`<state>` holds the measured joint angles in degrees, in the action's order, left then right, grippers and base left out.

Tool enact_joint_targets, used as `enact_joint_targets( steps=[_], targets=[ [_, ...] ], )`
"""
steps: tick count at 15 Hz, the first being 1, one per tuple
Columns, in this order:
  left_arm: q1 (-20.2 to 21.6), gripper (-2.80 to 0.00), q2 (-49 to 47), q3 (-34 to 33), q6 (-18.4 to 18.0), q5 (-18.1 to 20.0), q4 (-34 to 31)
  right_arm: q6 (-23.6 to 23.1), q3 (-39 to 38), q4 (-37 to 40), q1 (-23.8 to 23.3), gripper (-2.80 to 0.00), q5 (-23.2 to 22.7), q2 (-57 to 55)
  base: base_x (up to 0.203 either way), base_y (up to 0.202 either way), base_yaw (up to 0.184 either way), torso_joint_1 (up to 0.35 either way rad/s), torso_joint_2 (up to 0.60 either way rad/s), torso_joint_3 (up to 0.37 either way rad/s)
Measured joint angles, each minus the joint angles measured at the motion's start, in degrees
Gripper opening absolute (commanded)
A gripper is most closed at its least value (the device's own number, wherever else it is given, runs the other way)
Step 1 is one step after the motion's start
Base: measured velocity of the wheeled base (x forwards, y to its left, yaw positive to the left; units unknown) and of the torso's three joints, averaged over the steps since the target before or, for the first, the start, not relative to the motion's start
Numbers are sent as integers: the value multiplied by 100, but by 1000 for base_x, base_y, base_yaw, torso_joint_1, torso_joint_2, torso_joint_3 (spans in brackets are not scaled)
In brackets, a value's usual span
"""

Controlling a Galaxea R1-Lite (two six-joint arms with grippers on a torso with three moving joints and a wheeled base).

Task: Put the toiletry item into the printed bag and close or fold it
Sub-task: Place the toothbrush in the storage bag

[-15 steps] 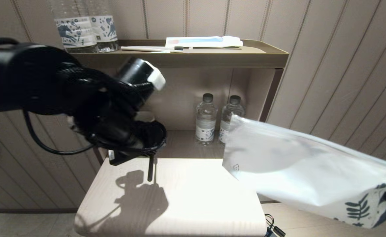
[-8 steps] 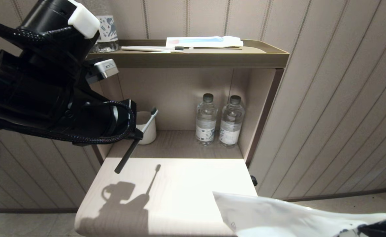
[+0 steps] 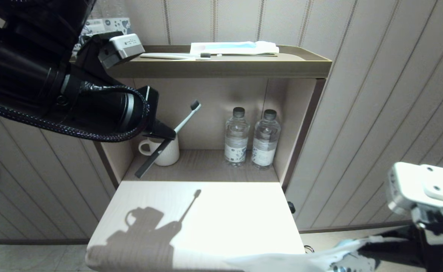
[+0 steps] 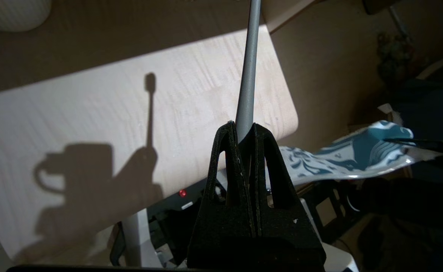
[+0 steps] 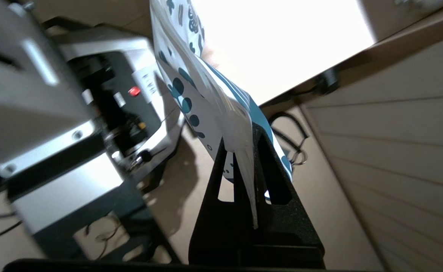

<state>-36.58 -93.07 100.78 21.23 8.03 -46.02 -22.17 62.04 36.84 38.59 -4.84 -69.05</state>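
Pale toothbrush [image 3: 182,122] clamped in left claw [image 3: 164,135], head toward 1 o'clock; right claw [image 5: 244,151] pinching printed bag [image 5: 206,90] below table [image 3: 221,211] edge.

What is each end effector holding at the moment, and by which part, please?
The left end effector grips the toothbrush by its handle. The right end effector pinches the printed bag by one edge.

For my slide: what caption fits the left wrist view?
Left gripper shut on the toothbrush above the table, printed bag beyond.

Pale wooden table [image 3: 225,211], printed bag [image 3: 282,261] held beside its edge
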Motion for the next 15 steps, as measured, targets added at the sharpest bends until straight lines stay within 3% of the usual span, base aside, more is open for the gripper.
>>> enact_joint_targets(
  steps=[2, 6, 8, 12, 15],
  targets=[
    [106, -280, -71, 215, -14, 190, -48, -22, 0, -767, 32, -280, 280, -220, 0, 0, 0, 0, 0, 0],
    [147, -280, -208, 305, -53, 218, -59, 13, -192, -1812, 49, -280, 426, -507, 0, 0, 0, 0, 0, 0],
    [154, -280, -298, 386, -179, 201, -105, -7, -467, -2560, 100, -280, 800, -775, 0, 0, 0, 0, 0, 0],
    [147, -280, -555, 936, -596, 76, -899, -32, -1003, -3673, 291, -280, 1195, -1181, 0, 0, 0, 0, 0, 0],
    [154, -280, -643, 956, -634, 67, -960, -76, -1364, -4501, 389, -280, 1410, -1459, 0, 0, 0, 0, 0, 0]
  ],
)
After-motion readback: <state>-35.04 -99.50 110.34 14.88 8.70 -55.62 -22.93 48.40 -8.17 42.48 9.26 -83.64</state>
